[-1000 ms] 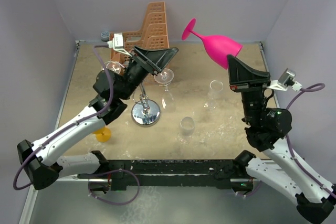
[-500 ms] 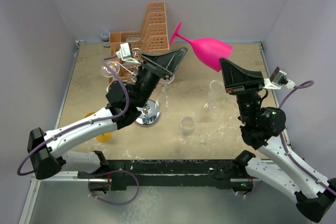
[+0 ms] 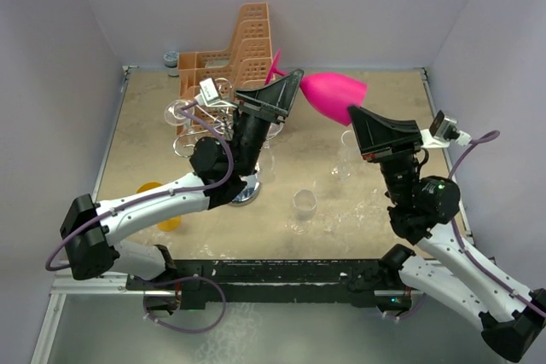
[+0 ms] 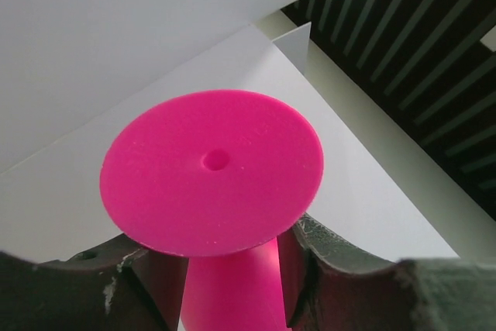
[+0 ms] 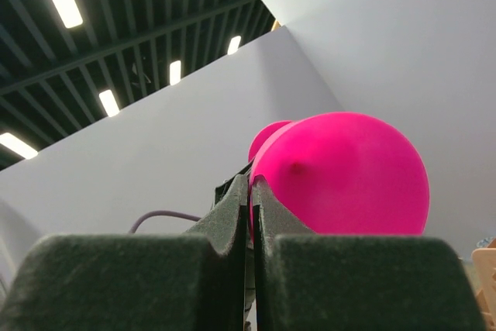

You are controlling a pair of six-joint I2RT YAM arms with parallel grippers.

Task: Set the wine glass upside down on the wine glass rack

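The step in hand looks like a handover in mid-air. The pink wine glass lies almost level above the back of the bench, bowl to the right and foot to the left, just in front of the orange basket. The right tool is pressed together and seems to pinch the wall of the bowl at its rim, carrying the glass. The left tool has its fingers on either side of the stem, just under the foot. The left wrist view shows them very near the stem, but whether they have clamped it cannot be told.

The glass is above and to the right of the rack and not yet on it. The rack's chrome base is partly hidden behind the left arm.

The next move probably calls for the left tool to grip the stem firmly before the right one lets go of the rim. The glass must then be turned bowl-down and its foot slid into a free wire arm. Releasing early could drop the glass.

Counted:
- One pink glass, one rack and one basket.
- Two clear glasses on the bench, one nearer and one farther.
- At least one clear glass on the rack, though those are hard to count.
- One yellow cup, half hidden by the left arm.
- One small dark jar in the far corner.
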